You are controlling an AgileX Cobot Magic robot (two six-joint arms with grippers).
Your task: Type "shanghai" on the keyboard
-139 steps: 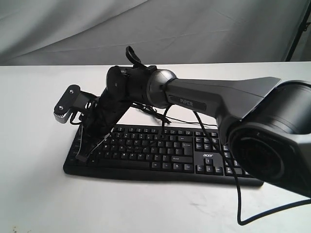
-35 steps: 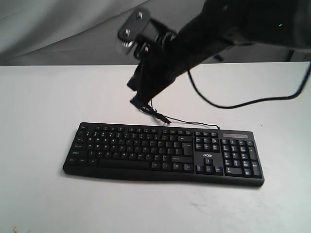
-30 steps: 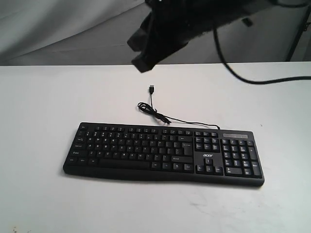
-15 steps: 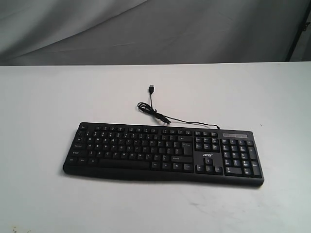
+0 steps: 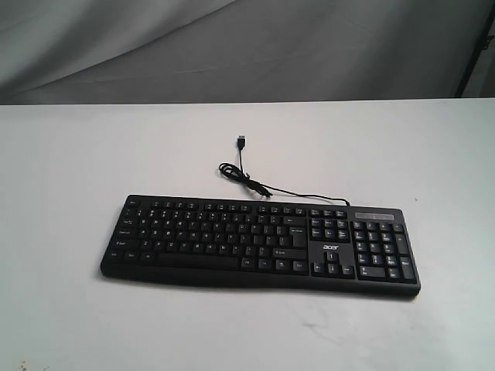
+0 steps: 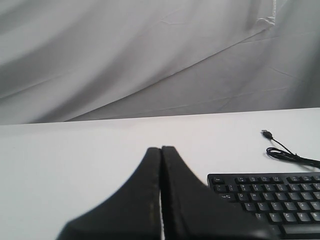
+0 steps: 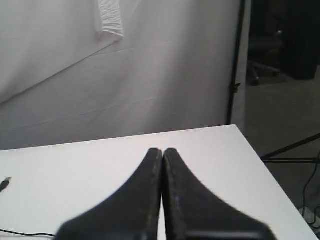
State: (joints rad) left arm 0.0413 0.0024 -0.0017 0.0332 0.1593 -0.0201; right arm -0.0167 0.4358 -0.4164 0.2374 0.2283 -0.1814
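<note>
The black keyboard (image 5: 259,243) with white legends and an acer logo lies flat on the white table (image 5: 69,170), nothing touching it. Its thin black cable (image 5: 255,184) curls behind it and ends in a loose USB plug (image 5: 241,142). Neither arm shows in the exterior view. In the left wrist view my left gripper (image 6: 161,150) is shut and empty, held off the keyboard's (image 6: 272,200) end. In the right wrist view my right gripper (image 7: 162,151) is shut and empty above bare table (image 7: 210,150); the plug (image 7: 4,184) peeks in at the edge.
A grey cloth backdrop (image 5: 232,46) hangs behind the table. In the right wrist view the table's side edge (image 7: 260,160) drops off to a floor with a black stand pole (image 7: 234,65) and cables.
The arm that leaned over the keyboard's left keys rose, swung away upward and left the exterior view. The keyboard and cable have not moved.
</note>
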